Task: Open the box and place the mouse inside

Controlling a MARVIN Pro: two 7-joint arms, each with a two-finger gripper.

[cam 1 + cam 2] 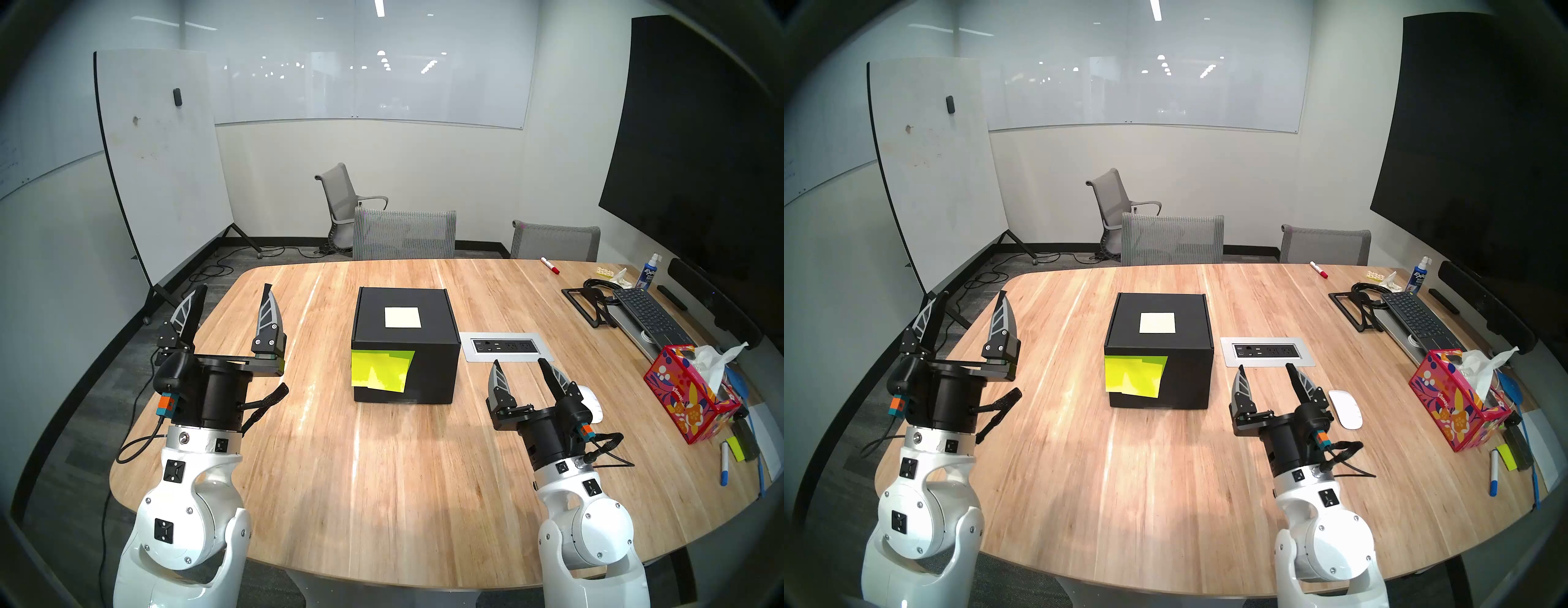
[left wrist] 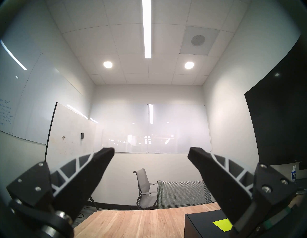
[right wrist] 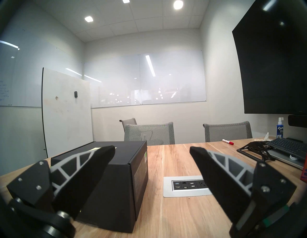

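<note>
Nothing is held: jaws of the left gripper [image 1: 233, 293] and right gripper [image 1: 519, 365] are spread wide above the wooden bench [image 1: 382, 488]. The black cardboard cube box [image 1: 405, 352] is seen shut mid-bench; the small white rounded mouse [image 1: 1346, 408] lies beside the right gripper. Opening is judged not yet begun; the front lid edge must be lifted next.

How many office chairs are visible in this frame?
3. Two grey mesh chairs are pushed against the table's far edge; a third stands behind them near the back wall. Others may be out of view.
</note>
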